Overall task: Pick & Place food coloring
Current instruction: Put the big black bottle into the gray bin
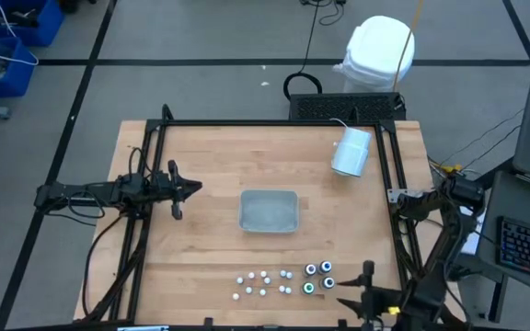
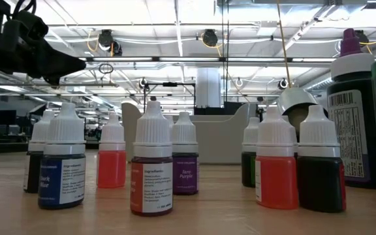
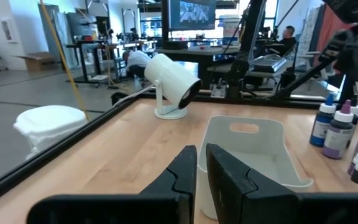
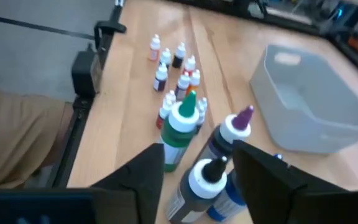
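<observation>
Your right gripper (image 4: 194, 165), jaws spread and empty, hovers over the larger food coloring bottles (image 4: 180, 127), seemingly lined up to grab one; your left gripper (image 3: 201, 168) waits nearly closed beside the tray (image 3: 272, 152).

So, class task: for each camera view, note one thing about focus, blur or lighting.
Low view: near small bottles sharp, ceiling lights glaring, room behind soft. Right wrist view: whole frame soft, right claw and big bottles blurred. Left wrist view: left claw blurred, tray clearer. High view: even light, little shadow.

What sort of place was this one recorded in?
Likely a robotics lab or open workshop: a light wooden table ringed by a black metal frame, exposed ceiling ducts and strip lights, and desks with monitors behind.
</observation>
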